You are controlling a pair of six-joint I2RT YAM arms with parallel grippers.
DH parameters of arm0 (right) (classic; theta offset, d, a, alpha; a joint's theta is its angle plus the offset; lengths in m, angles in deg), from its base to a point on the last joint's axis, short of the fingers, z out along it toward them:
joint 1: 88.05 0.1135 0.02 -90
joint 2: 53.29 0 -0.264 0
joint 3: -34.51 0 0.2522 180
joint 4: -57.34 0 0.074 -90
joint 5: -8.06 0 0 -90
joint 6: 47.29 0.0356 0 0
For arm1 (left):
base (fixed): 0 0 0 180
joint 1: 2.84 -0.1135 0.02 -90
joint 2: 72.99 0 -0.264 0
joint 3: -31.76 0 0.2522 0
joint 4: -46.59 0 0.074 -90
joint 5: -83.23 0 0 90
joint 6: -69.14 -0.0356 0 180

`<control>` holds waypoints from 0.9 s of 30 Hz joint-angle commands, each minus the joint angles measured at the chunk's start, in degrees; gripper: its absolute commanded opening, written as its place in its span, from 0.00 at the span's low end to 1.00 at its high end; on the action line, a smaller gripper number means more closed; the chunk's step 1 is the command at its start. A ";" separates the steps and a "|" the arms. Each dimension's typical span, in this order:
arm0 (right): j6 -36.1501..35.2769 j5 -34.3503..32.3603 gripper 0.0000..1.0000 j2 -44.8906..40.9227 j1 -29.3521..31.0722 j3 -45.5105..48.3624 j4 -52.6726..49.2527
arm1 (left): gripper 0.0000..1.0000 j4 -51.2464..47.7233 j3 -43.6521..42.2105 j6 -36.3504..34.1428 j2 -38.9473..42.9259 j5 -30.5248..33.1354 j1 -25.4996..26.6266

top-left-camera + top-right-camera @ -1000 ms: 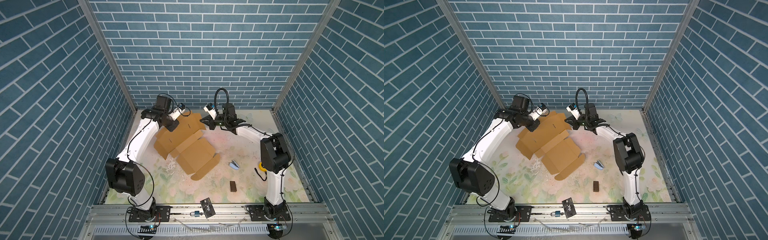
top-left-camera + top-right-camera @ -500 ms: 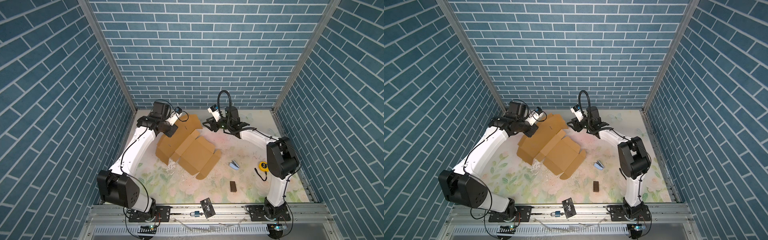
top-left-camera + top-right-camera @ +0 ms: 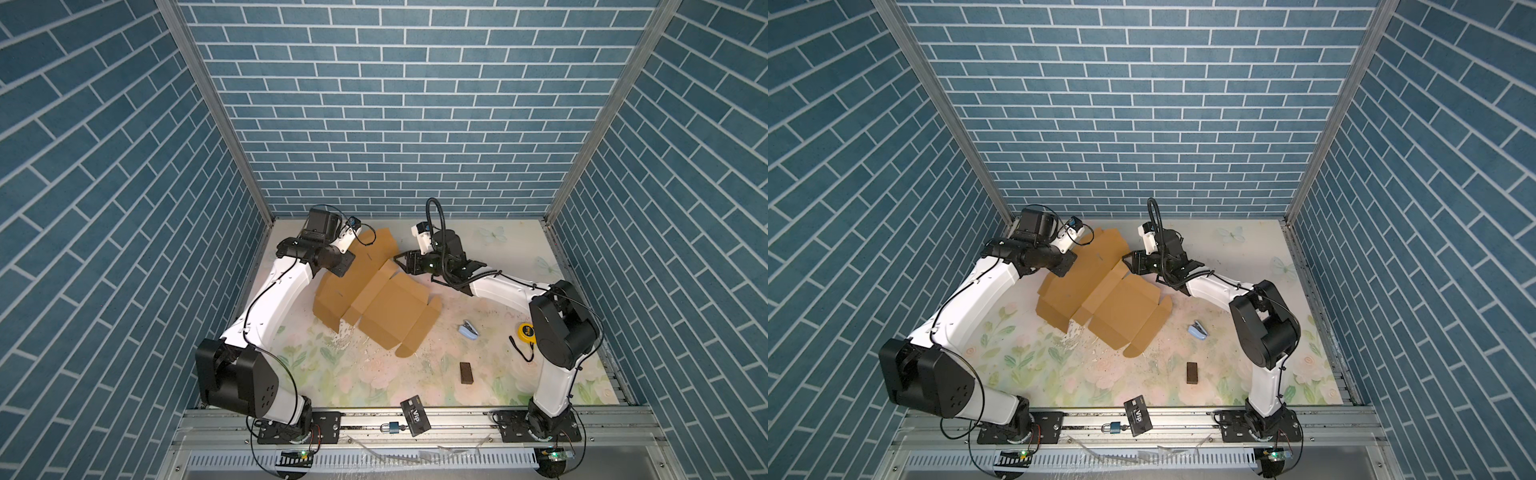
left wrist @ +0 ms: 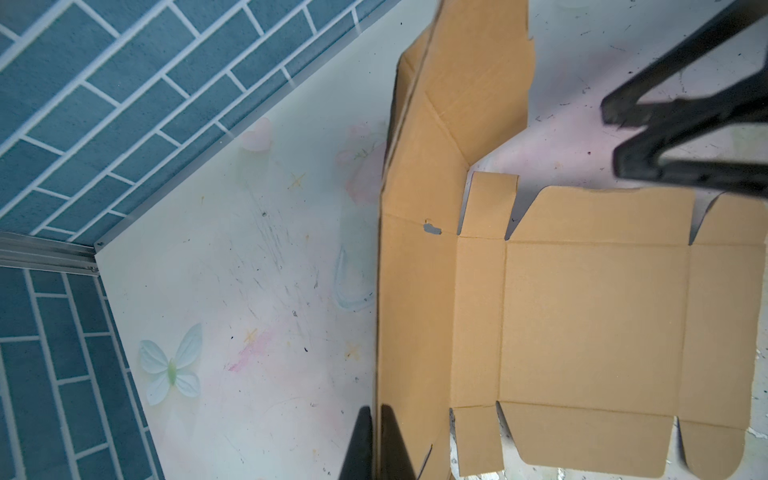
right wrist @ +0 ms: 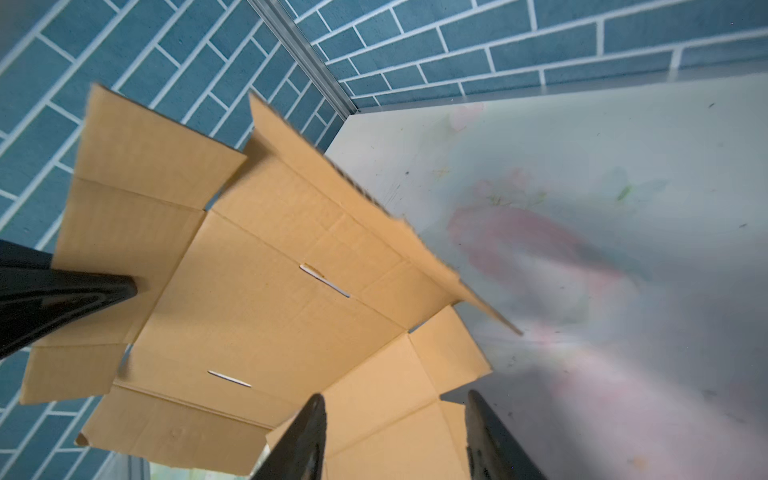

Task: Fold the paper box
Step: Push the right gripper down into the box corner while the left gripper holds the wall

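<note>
The paper box (image 3: 386,299) (image 3: 1108,299) is a tan cardboard sheet with flaps, lying mostly flat at the back middle of the table. My left gripper (image 3: 341,268) (image 3: 1061,268) (image 4: 376,409) is shut on the edge of its far left panel (image 4: 415,291), which tilts up off the table. My right gripper (image 3: 401,264) (image 3: 1127,262) (image 5: 395,399) stands open just above the box's (image 5: 257,291) far right flap, with nothing between its fingers. In the left wrist view the right gripper (image 4: 613,137) shows with its jaws spread.
A dark brown block (image 3: 467,372), a pale blue stapler (image 3: 468,329) and a yellow tape measure (image 3: 527,330) lie at the front right. A black VIP card (image 3: 415,415) and a padlock (image 3: 392,427) rest on the front rail. Brick walls close in the back and sides.
My right gripper has opened and let go of the cardboard. The left gripper has closed fully on the panel's edge. The box has turned a little.
</note>
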 commanded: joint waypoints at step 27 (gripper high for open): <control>14.89 -3.92 0.47 8.21 0.03 5.28 19.15 | 0.00 0.80 -1.05 1.42 1.25 -8.51 -0.79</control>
